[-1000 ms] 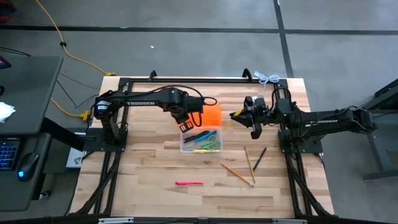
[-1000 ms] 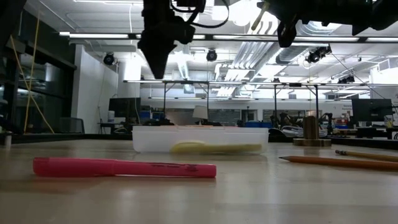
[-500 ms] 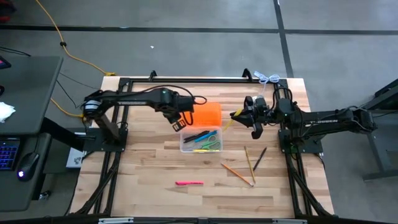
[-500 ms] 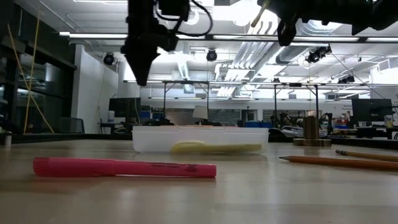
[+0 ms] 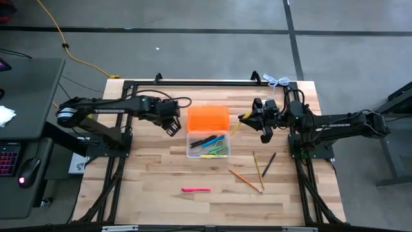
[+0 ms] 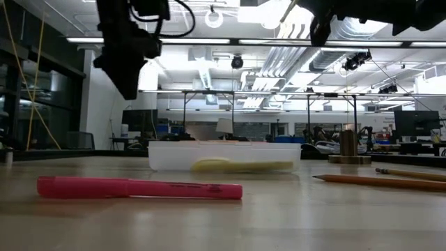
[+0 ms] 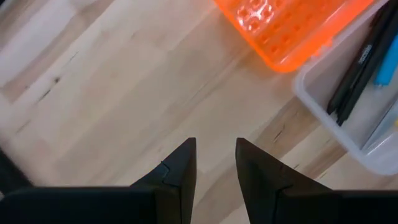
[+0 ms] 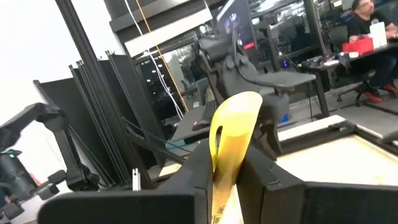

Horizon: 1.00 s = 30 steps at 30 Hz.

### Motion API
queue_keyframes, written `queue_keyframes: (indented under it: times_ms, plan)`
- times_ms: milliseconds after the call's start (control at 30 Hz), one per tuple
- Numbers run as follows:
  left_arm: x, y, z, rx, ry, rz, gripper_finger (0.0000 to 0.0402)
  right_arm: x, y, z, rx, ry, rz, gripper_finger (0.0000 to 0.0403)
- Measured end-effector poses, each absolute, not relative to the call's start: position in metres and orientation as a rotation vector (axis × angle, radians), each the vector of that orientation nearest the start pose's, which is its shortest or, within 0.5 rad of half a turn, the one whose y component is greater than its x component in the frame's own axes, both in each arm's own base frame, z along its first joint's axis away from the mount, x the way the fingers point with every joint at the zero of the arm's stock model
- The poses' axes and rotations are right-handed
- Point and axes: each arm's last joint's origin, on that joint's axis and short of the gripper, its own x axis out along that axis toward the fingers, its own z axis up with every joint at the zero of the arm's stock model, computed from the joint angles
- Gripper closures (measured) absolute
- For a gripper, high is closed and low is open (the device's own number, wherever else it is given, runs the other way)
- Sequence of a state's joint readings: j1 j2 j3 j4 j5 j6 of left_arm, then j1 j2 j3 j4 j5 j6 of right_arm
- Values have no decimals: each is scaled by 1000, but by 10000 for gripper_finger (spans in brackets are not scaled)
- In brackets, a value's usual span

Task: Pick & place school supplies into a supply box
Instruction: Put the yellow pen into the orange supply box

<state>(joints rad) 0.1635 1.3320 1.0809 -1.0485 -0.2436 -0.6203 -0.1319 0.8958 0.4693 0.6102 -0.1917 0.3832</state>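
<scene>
Near supply box (image 5: 207,132), pink marker (image 5: 196,189), 3 pencils (image 5: 257,171)

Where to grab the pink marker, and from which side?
Mid-barrel, from straight above. The pink marker lies flat and alone on the table, long axis running left to right, so probably set the jaws across its thin width.

box: clear case (image 5: 207,147), orange lid (image 5: 208,118) open, just right of left gripper (image 5: 171,126)
inside: black, blue, yellow pens, green scissors (image 5: 220,147)
yellow marker (image 8: 231,134): clamped in right gripper (image 5: 243,119)
pink marker (image 5: 196,189), pencils (image 5: 245,180): on table, well apart from both grippers
</scene>
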Motion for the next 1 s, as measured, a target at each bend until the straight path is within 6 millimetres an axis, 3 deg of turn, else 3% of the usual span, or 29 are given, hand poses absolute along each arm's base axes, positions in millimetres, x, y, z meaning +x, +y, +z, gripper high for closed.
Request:
queue_keyframes:
  times_ms: [167, 600, 1000]
  plan:
    - [212, 42, 259, -514, 1036, 733, 261, 208, -16, 292, 323, -147, 105, 370]
    - [169, 35, 255, -563, 693, 655, 261, 268, -7, 311, 268, 56, 122, 367]
    - [142, 31, 240, -560, 520, 599, 261, 311, 5, 327, 187, 211, 103, 366]
